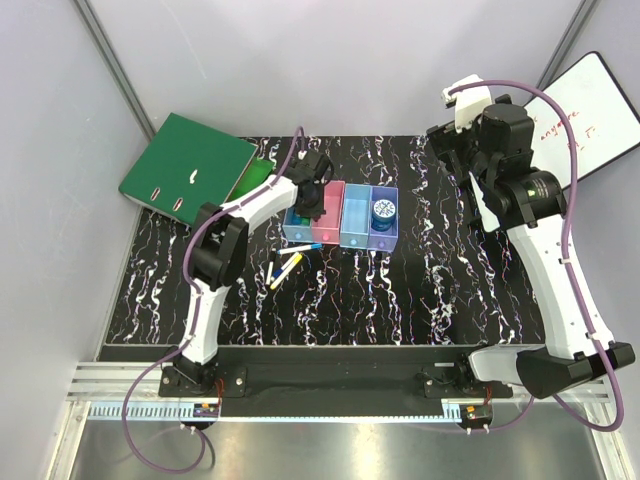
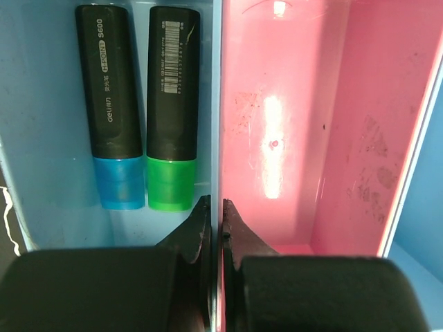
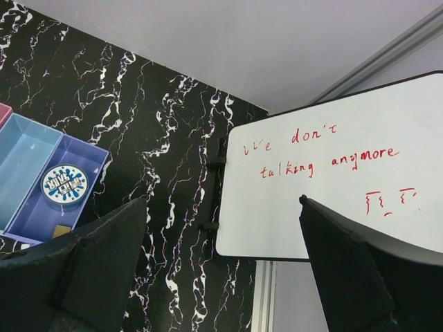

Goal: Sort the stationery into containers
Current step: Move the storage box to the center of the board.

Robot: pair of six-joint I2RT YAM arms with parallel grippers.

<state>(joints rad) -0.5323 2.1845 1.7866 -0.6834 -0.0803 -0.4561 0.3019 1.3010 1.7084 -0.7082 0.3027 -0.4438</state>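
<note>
Left wrist view: left gripper (image 2: 216, 206) clenched on the wall between blue bin (image 2: 41, 173) and pink bin (image 2: 387, 104).
Blue bin: blue highlighter (image 2: 111, 111) and green highlighter (image 2: 173, 104) lie side by side, like with like.
Purple bin (image 1: 392, 232): round tin (image 1: 383, 212) inside.
Table (image 1: 450, 290): loose pens (image 1: 288, 262) near the bins — not yet sorted.
Right gripper (image 3: 220, 200): spread wide, raised well apart — probably keeping clear.

Overhead from behind, left wrist close over bins (image 2: 291, 104); right wrist sidelong, bins in all 3
</note>
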